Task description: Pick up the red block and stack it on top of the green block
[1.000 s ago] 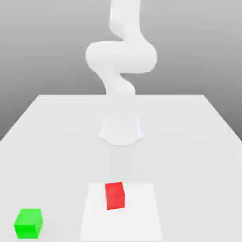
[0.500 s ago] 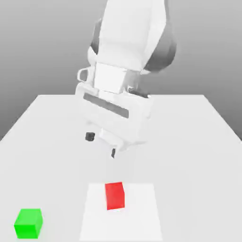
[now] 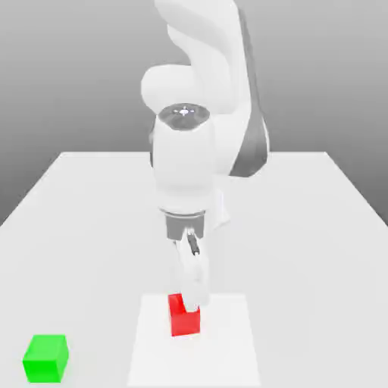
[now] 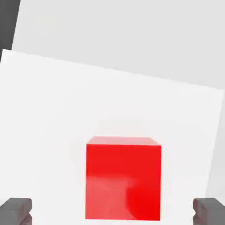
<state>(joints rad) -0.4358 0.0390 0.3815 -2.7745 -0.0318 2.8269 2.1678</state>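
In the hand view, end effector (image 4: pixel 112 211) spread wide around red block (image 4: pixel 123 178) — green block (image 3: pixel 45 358) apart, exterior view.

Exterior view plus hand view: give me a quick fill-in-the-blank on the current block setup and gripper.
1. The gripper is ____, a finger on either side of the red block.
2. The red block sits on a ____ square patch.
3. The green block lies toward the exterior view's ____ of the red block.

Missing words: open; white; left
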